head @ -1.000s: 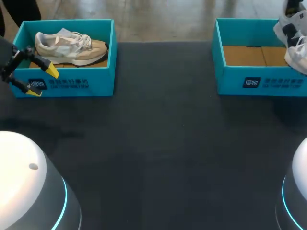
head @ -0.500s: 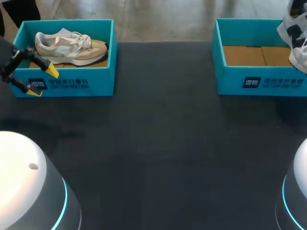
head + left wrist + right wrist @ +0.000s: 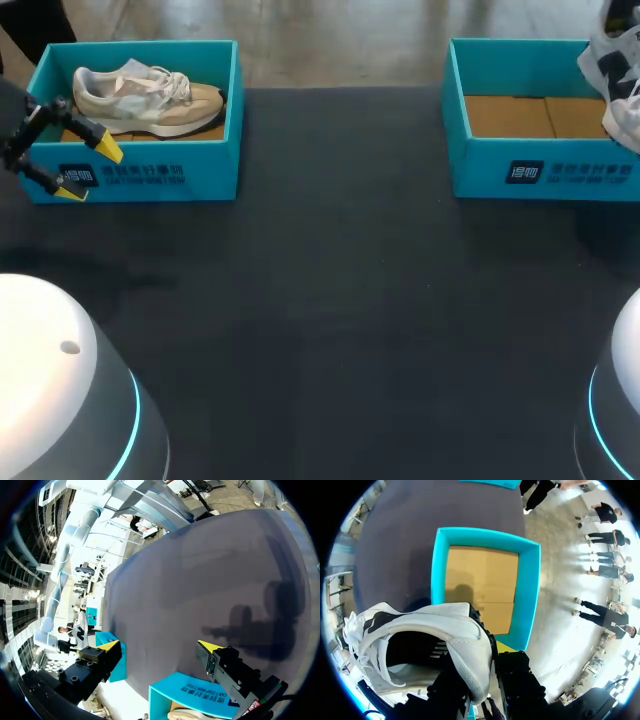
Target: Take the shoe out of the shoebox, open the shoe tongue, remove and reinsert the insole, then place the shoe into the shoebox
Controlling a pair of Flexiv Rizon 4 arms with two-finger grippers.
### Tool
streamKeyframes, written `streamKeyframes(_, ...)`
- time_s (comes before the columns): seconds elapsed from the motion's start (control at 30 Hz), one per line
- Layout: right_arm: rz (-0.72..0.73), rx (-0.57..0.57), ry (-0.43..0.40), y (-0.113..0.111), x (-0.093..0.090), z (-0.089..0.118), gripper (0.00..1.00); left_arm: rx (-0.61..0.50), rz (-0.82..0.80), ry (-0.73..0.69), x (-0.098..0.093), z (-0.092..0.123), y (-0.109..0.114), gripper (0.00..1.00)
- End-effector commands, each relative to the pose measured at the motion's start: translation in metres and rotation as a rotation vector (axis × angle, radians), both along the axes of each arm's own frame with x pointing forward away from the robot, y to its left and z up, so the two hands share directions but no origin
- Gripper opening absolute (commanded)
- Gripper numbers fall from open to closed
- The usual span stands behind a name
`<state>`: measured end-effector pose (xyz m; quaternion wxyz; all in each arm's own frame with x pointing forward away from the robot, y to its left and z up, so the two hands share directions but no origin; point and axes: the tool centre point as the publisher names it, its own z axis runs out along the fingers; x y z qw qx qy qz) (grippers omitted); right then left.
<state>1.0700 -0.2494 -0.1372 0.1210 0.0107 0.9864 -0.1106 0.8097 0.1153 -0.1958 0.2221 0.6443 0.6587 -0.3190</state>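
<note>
The right gripper (image 3: 482,677) clamps the white shoe (image 3: 618,85), upper right of the frame, by its heel above the teal shoebox (image 3: 480,170); at upper left, the left gripper (image 3: 89,171) hangs wide open before a second shoebox (image 3: 205,170).

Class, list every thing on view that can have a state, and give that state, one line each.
left shoebox: open, beige shoe inside
beige shoe: on its sole in the left shoebox
right shoebox: open, empty
white shoe: held in the air over the right shoebox
left gripper: jaws open, holding nothing
right gripper: jaws shut on the white shoe
</note>
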Motion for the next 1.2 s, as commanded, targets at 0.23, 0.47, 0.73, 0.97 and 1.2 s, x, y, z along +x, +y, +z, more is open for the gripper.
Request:
streamKeyframes(0.23,-0.213,0.02,-0.002,-0.004,0.009,-0.001,0.0,0.001,-0.001,-0.001,0.0,0.0,0.0,1.0)
streamKeyframes(0.47,-0.504,0.039,-0.029,-0.016,0.011,0.004,0.0,0.001,-0.001,-0.001,0.0,0.0,0.0,1.0)
streamKeyframes(0.73,-0.975,0.202,-0.021,-0.055,0.011,0.008,0.0,0.001,-0.001,-0.001,0.0,0.0,0.0,1.0)
streamKeyframes(0.97,-1.28,0.265,-0.051,-0.074,0.002,0.007,0.0,0.001,-0.001,-0.001,0.0,0.0,0.0,1.0)
streamKeyframes(1.2,-1.429,0.301,-0.102,-0.078,-0.005,0.006,0.0,0.001,-0.001,-0.001,0.0,0.0,0.0,1.0)
